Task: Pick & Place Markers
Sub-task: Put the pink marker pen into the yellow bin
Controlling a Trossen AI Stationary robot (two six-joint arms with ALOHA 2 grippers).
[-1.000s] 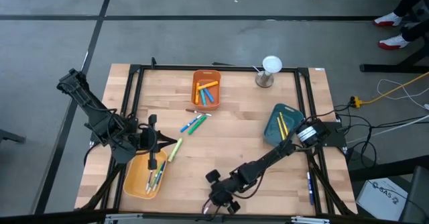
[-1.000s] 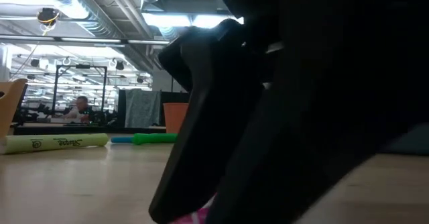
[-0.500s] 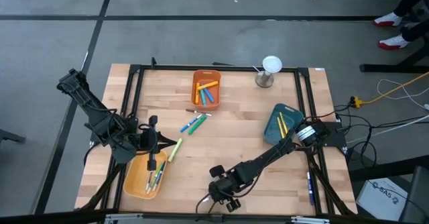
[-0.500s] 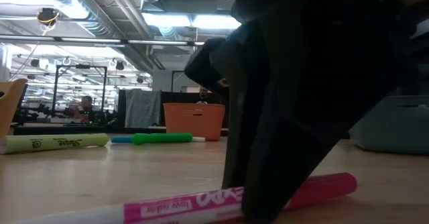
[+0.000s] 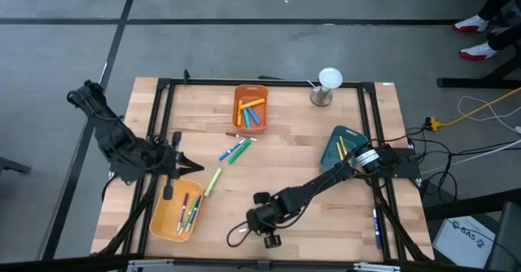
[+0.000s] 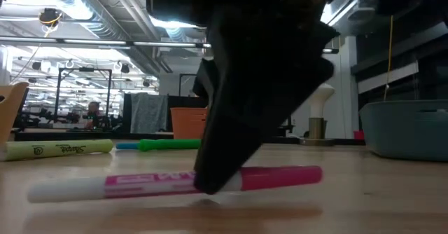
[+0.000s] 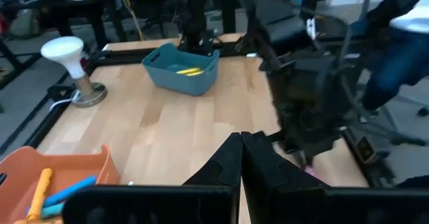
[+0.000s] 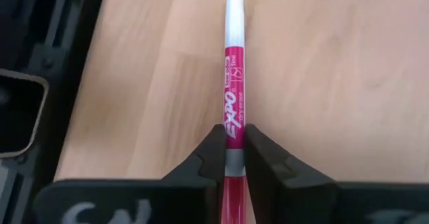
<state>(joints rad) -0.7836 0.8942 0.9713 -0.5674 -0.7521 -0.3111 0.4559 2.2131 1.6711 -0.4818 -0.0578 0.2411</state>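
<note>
Nearest the front edge of the surface (image 5: 269, 174), the right hand (image 8: 232, 150) is pinched shut on a pink marker (image 8: 231, 110), its two fingers squeezing the barrel near the middle. From table height the marker (image 6: 182, 181) lies level and seems just clear of the wood, a shadow beneath it, its white cap end jutting out to one side. So the grasp looks done and the carry is next: I'd say the arm needs to lift cleanly, keep the pen level so it doesn't pivot in that narrow grip, and swing it over to one of the bins. The right arm reaches long and low from its base at the right side, stretched diagonally toward the front with the wrist bent down over the pen.

A little farther back on the left, the left hand (image 5: 169, 164) is closed on nothing, hovering just beside the yellow bin (image 5: 163, 221), which has a few markers in it. A lime highlighter (image 5: 212, 181) lies just beyond that bin, and a green and a blue marker (image 5: 234, 150) lie near the middle. The teal bin (image 5: 330, 160) sits to the right holding yellow sticks, and farthest off is the orange bin (image 5: 241, 109) with several pens, beside a white lamp (image 5: 329, 80).
</note>
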